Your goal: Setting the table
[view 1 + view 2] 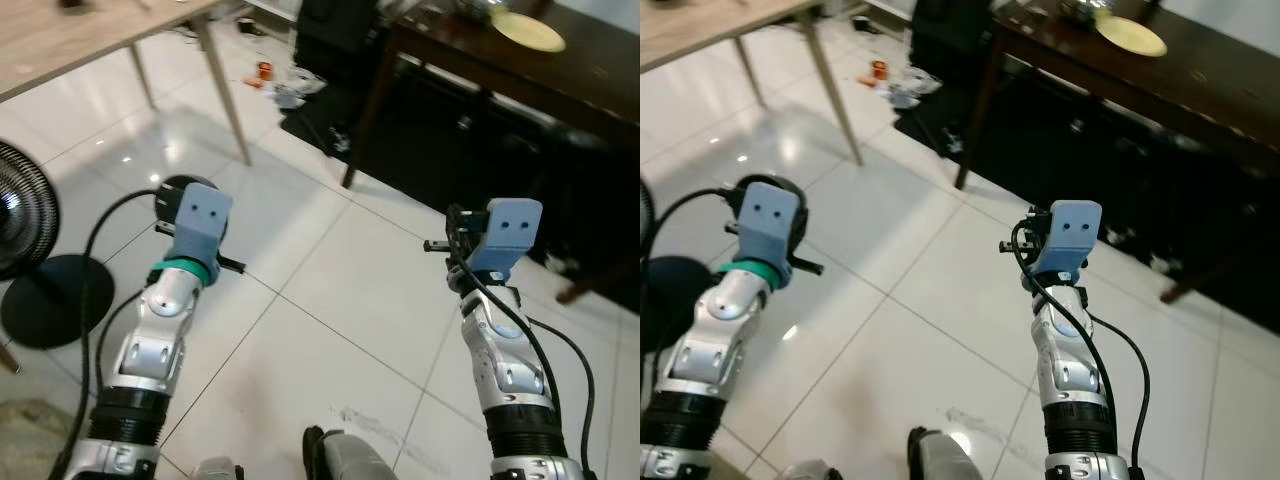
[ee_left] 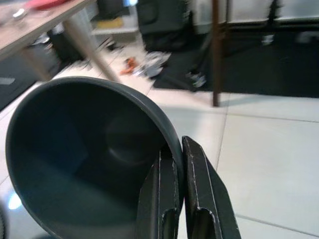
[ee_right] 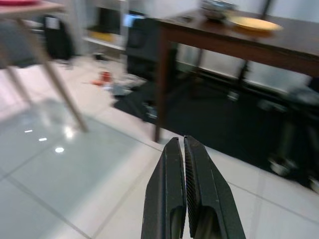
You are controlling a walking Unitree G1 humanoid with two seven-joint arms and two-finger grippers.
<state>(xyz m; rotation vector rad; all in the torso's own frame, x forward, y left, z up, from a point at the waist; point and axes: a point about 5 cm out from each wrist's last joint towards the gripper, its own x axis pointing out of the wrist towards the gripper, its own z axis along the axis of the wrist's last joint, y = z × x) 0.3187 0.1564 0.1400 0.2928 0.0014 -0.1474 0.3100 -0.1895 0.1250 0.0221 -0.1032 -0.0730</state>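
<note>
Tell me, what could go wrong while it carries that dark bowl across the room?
The left pincer grips the dark bowl only by a thin stretch of its rim, so a jolt while walking might tip or drop it onto the hard tiled floor.

The dark table already holds a yellow plate, so the bowl could knock it when set down.

Small clutter lies on the floor near the table legs, which might trip the robot.
</note>
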